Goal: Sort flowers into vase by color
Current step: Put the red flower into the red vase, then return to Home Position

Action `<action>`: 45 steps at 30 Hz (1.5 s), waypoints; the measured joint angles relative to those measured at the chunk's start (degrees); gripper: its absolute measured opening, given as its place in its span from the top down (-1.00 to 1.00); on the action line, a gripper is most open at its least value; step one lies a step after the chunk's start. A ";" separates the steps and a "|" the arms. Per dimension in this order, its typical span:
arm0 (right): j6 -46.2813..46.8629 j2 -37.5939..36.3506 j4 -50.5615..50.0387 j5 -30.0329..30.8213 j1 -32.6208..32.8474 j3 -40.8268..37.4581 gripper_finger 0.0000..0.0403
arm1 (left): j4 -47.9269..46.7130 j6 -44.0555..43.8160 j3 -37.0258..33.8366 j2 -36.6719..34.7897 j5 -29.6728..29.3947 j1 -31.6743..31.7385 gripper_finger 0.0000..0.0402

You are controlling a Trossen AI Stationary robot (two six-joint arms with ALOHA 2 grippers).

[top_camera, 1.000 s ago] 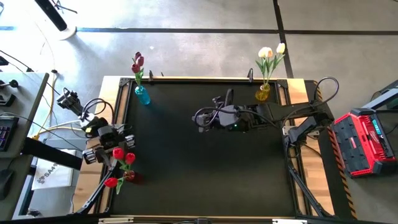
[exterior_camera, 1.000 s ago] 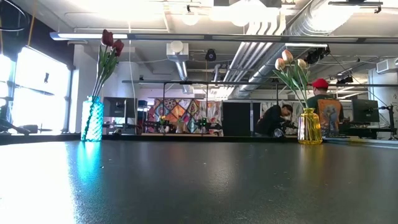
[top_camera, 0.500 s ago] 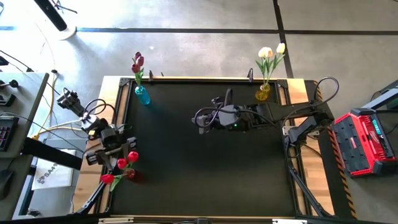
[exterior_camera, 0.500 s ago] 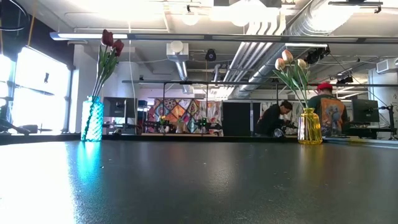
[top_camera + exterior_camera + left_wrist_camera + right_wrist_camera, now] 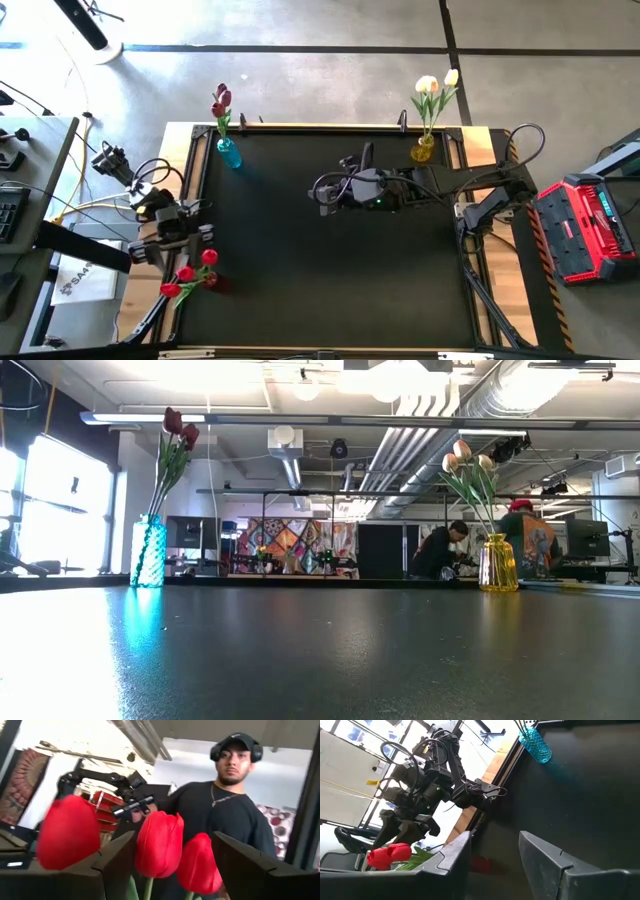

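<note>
Three red tulips [image 5: 186,273] stand in a small red vase [image 5: 214,284] near the table's left edge, their heads leaning out leftward. My left gripper [image 5: 190,240] is open beside them. In the left wrist view two red heads [image 5: 159,844] show between its fingers [image 5: 173,835] and a third [image 5: 67,832] shows outside one finger. Dark pink tulips [image 5: 220,100] stand in the blue vase [image 5: 228,153], cream ones [image 5: 435,88] in the yellow vase [image 5: 423,151]. My right gripper [image 5: 322,195] hangs open over mid-table [image 5: 495,837].
The blue vase [image 5: 148,550] and the yellow vase [image 5: 497,563] stand at the table's far corners. Cables and a red case [image 5: 585,230] lie off the table's sides. A person in black [image 5: 227,815] stands beyond the table, and other people show in the room behind [image 5: 440,552].
My left gripper has shifted a little toward the table's near-left corner. The red tulip heads have swung with it: the head that was nearest the gripper now sits lower, closer to the other two.
</note>
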 joint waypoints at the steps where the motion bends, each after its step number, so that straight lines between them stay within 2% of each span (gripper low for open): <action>1: 0.00 0.00 0.00 0.01 0.00 0.00 0.22 | -0.13 -0.01 0.00 -0.10 0.76 -0.01 -0.22; 6: -0.23 0.00 0.00 -0.03 0.00 0.00 0.22 | -0.26 0.70 0.02 -1.14 2.31 0.03 -0.22; 12: -0.22 0.00 0.00 -0.02 0.00 0.00 0.22 | -0.06 4.76 0.02 -5.67 -1.79 1.13 -0.22; 16: -0.23 0.00 0.02 -0.03 0.00 0.00 0.22 | -0.07 8.68 0.02 -9.46 -7.72 2.55 -0.22; 21: -1.30 0.00 0.00 -0.05 0.02 0.00 0.22 | -1.07 11.93 0.07 -12.30 -21.52 3.92 -0.22; 23: -2.60 0.02 -0.44 0.02 0.02 0.00 0.22 | -3.81 10.58 0.09 -12.32 -25.22 4.19 -0.22; 27: -3.05 0.03 -3.43 1.62 0.02 0.00 0.22 | -15.26 8.03 3.08 -10.64 -28.14 4.32 -0.22; 38: -13.42 0.04 0.80 3.29 1.44 0.00 0.22 | -45.09 9.03 22.31 -4.48 -44.47 4.34 -0.22; 41: -10.90 0.15 -5.17 1.09 1.88 0.00 0.22 | -48.26 9.68 25.35 -4.26 -46.24 4.34 -0.22; 45: 1.21 0.75 -11.97 0.59 2.04 -0.17 0.23 | -49.00 14.15 26.81 -4.20 -45.98 4.32 -0.22</action>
